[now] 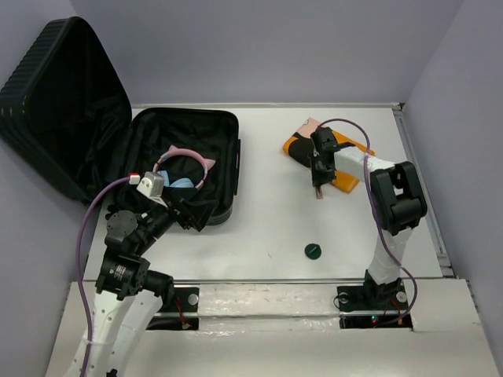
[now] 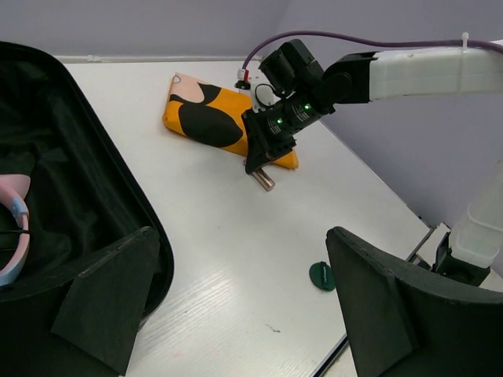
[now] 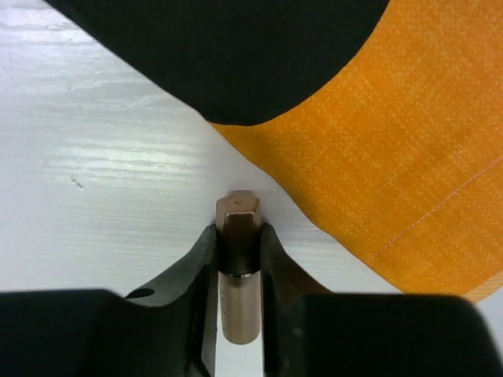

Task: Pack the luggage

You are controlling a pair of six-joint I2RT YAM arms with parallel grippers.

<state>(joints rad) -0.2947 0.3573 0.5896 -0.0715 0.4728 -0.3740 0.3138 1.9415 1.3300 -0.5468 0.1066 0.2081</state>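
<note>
The luggage [image 1: 71, 110], a large black ribbed suitcase, lies open at the far left; its lined half also shows in the left wrist view [image 2: 71, 181]. A pair of pink cat-ear headphones [image 1: 185, 159] lies inside it. My left gripper [image 1: 185, 210] is open and empty at the suitcase's near right edge, above bare table [image 2: 240, 243]. My right gripper [image 1: 318, 187] is shut on a rose-gold tube [image 3: 238, 267], held just above the table beside an orange and black pouch [image 1: 302, 145]. The tube [image 2: 266, 179] and pouch [image 2: 212, 118] also show in the left wrist view.
A small dark green disc [image 1: 313, 250] lies on the white table near the front edge, also in the left wrist view [image 2: 321, 275]. Grey walls close in the back and right sides. The raised suitcase lid [image 1: 47, 86] leans at the far left.
</note>
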